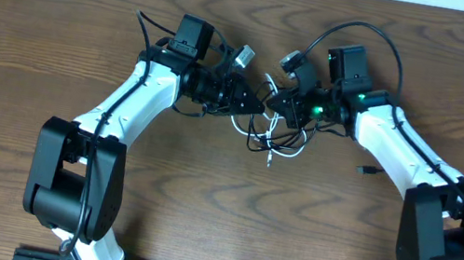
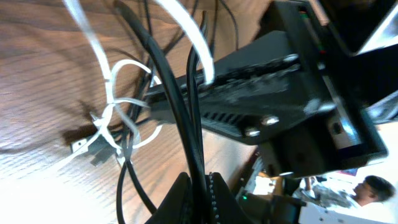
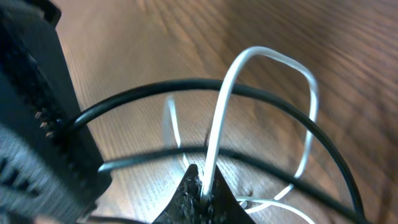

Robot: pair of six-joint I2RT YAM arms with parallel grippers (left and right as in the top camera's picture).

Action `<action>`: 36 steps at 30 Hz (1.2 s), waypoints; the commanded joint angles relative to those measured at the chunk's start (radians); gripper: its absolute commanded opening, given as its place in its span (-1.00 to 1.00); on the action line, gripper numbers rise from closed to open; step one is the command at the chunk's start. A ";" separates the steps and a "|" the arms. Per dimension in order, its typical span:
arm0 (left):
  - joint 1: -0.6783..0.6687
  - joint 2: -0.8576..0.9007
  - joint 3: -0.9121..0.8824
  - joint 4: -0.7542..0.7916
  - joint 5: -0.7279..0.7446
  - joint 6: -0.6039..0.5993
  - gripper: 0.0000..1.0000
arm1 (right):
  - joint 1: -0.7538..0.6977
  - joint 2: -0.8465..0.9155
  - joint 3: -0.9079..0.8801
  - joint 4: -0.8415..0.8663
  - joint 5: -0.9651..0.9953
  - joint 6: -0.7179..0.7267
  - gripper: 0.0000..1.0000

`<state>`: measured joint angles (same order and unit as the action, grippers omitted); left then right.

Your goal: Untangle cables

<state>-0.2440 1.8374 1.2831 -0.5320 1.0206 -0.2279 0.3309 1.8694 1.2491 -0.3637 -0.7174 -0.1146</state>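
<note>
A tangle of black and white cables lies at the middle of the wooden table. My left gripper and right gripper meet over it. In the left wrist view my left gripper is shut on a black cable, and white loops with connectors lie on the table beyond it. In the right wrist view my right gripper is shut on a white cable that arches upward, with a black cable curving across behind it.
A small dark connector lies on the table right of the tangle. The right arm's black supply cable loops above its wrist. The other gripper's black body fills the right side of the left wrist view.
</note>
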 commanded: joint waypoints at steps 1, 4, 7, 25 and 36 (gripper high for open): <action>0.002 -0.022 -0.003 -0.006 -0.115 0.018 -0.84 | -0.043 -0.102 0.013 -0.021 -0.007 0.093 -0.98; 0.002 -0.022 -0.003 -0.006 -0.172 0.018 -0.83 | -0.076 -0.181 0.013 -0.040 -0.007 0.136 -0.98; 0.002 -0.022 -0.003 -0.006 -0.231 0.018 -0.83 | -0.095 -0.251 0.013 -0.050 -0.007 0.168 -0.98; 0.002 -0.022 -0.003 -0.069 -0.575 0.018 -0.83 | -0.243 -0.493 0.013 -0.093 -0.080 0.253 -0.98; 0.002 -0.022 -0.003 -0.116 -0.726 0.018 -0.83 | -0.487 -0.589 0.013 -0.057 -0.071 0.382 -0.98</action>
<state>-0.2440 1.8374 1.2831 -0.6353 0.3721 -0.2276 -0.0853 1.3155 1.2491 -0.4393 -0.7780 0.1856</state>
